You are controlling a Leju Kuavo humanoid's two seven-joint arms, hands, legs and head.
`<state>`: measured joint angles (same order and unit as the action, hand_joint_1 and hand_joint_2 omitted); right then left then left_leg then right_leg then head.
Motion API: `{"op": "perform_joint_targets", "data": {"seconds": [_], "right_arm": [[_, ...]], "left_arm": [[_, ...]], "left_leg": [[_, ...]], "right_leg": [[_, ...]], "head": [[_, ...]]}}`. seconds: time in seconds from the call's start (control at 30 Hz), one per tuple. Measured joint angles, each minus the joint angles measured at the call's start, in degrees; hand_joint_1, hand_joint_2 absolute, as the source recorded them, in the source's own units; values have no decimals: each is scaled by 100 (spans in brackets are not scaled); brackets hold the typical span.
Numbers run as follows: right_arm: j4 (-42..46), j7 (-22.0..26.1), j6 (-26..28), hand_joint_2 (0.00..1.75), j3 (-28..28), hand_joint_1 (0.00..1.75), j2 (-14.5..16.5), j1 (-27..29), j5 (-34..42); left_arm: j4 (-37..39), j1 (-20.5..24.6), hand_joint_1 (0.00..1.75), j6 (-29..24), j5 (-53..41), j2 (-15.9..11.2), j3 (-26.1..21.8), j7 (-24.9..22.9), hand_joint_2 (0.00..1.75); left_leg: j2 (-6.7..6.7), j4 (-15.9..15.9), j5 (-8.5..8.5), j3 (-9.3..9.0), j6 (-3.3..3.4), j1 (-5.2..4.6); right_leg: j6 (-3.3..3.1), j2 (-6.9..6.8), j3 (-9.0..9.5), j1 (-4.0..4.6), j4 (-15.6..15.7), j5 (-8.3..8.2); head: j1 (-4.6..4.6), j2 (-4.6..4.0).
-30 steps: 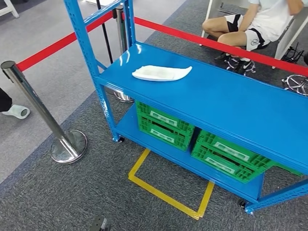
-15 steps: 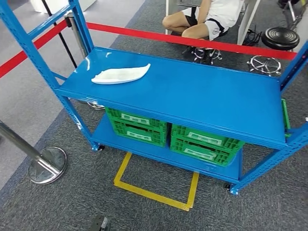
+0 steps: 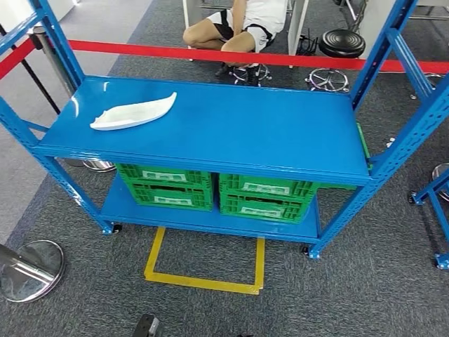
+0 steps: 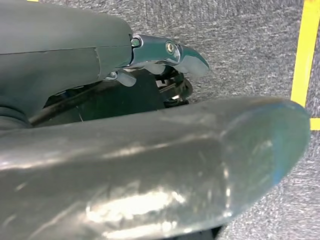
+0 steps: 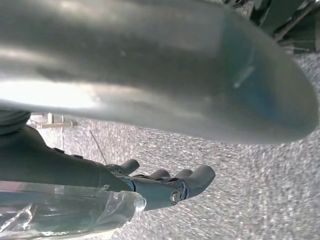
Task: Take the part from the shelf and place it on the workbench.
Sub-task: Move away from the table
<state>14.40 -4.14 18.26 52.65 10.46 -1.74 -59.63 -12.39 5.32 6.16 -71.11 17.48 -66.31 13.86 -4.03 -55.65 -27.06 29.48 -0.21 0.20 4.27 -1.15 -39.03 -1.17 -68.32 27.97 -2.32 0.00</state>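
On the blue shelf's (image 3: 227, 133) upper deck, toward its left end, the white part (image 3: 133, 113) is lying untouched. You are looking at the approach step: both arms are hanging low, left robot hand (image 4: 166, 55) and right robot hand (image 5: 166, 185) holding nothing, fingers loosely extended. Next, you are needing to step closer and reach left.

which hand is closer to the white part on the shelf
Probably the left hand: the white part lies at the shelf's left end. It and the right hand both hang over carpet.
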Motion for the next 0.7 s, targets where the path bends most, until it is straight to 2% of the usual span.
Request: {"op": "perform_joint_targets", "data": {"seconds": [0.03, 0.07, 0.1, 0.2, 0.27, 0.33, 0.37, 0.4, 0.43, 0.47, 0.5, 0.53, 0.6, 0.63, 0.7], "right_arm": [[-1, 3, 3, 0, 3, 0, -1, -6, -11], [-1, 5, 6, 0, 7, 0, 0, -17, -23], [-2, 6, 12, 0, 13, 0, 2, -26, -34], [-2, -9, 45, 0, 42, 0, 5, -18, -58], [-2, -21, 70, 0, 65, 0, 5, -21, -67], [-2, -51, 67, 0, 82, 0, 5, -37, -73], [-2, -79, 57, 0, 86, 0, 5, -42, -76], [-2, -113, 56, 0, 92, 0, 5, -40, -81], [-2, -146, 66, 0, 98, 0, 5, -34, -91], [-2, -167, 94, 0, 104, 0, 5, -30, -105], [-2, -185, 127, 0, 109, 0, 5, -27, -125], [-2, -199, 157, 0, 112, 0, 5, -29, -149], [-2, -222, 213, 0, 120, 0, 5, -34, -196], [-2, -237, 233, 0, 124, 0, 5, -33, -214], [-2, -271, 255, 0, 132, 0, 5, -27, -240]], "left_arm": [[0, 1, 0, -7, -4, -1, 0, -5, 0], [0, 2, 0, -15, -8, -2, 0, -11, 0], [0, 5, 0, -23, -8, -3, 0, -19, 0], [0, 22, 0, -33, -13, -3, 0, -40, 0], [0, 29, 0, -33, -19, -1, 1, -46, 0], [0, 28, 0, -33, -22, -2, 1, -61, 0], [0, 27, 0, -33, -22, -4, 1, -74, 0], [0, 30, 0, -33, -23, -6, 1, -90, 44], [0, 35, 0, -33, -23, -8, 2, -104, 87], [0, 39, 0, -33, -23, -8, 2, -115, 131], [0, 41, 0, -33, -22, -8, 1, -129, 175], [0, 41, 0, -34, -22, -8, 1, -146, 175], [0, 45, 0, -49, -21, -2, 1, -198, 175], [0, 46, 0, -65, -22, 3, 1, -239, 175], [0, 45, 0, -110, -32, 12, 1, -382, 175]], "left_leg": [[-63, -12, -28, -18, -36, -11], [-115, -25, -54, -35, -70, -24], [-159, -33, -71, -49, -102, -39], [-247, -28, -90, -83, -172, -38], [-62, -261, -287, 7, -226, -14], [228, -961, -675, 338, -261, -2], [300, -1358, -832, 541, -266, -2], [328, -1626, -891, 689, -263, -3], [337, -1697, -832, 746, -254, -3], [340, -1557, -674, 699, -240, -2], [345, -1243, -453, 563, -222, -2], [364, -866, -244, 398, -204, -2], [403, -266, -34, 154, -172, 2], [420, -137, -14, 117, -170, 5], [424, -89, 4, 121, -166, 6]], "right_leg": [[0, -120, 240, 3, 393, -129], [-30, -203, 416, 4, 692, -213], [-74, -251, 507, 11, 852, -241], [-230, -108, 483, 27, 882, -239], [-303, -7, 466, 13, 894, -264], [-351, 87, 440, 3, 901, -287], [-363, 131, 426, 4, 901, -293], [-369, 176, 420, 5, 901, -297], [-367, 217, 420, 5, 901, -299], [-362, 255, 423, 3, 901, -303], [-350, 291, 427, -1, 901, -309], [-330, 324, 426, 1, 898, -317], [-268, 370, 395, 19, 880, -331], [-274, 376, 373, 33, 876, -326], [-336, 369, 349, 43, 899, -334]], "head": [[-3, 0], [1, 0], [7, 0], [17, 0], [22, 0], [37, 0], [41, 0], [45, 0], [46, 0], [46, 0], [47, 0], [49, 0], [57, 0], [59, 0], [45, 0]]}}
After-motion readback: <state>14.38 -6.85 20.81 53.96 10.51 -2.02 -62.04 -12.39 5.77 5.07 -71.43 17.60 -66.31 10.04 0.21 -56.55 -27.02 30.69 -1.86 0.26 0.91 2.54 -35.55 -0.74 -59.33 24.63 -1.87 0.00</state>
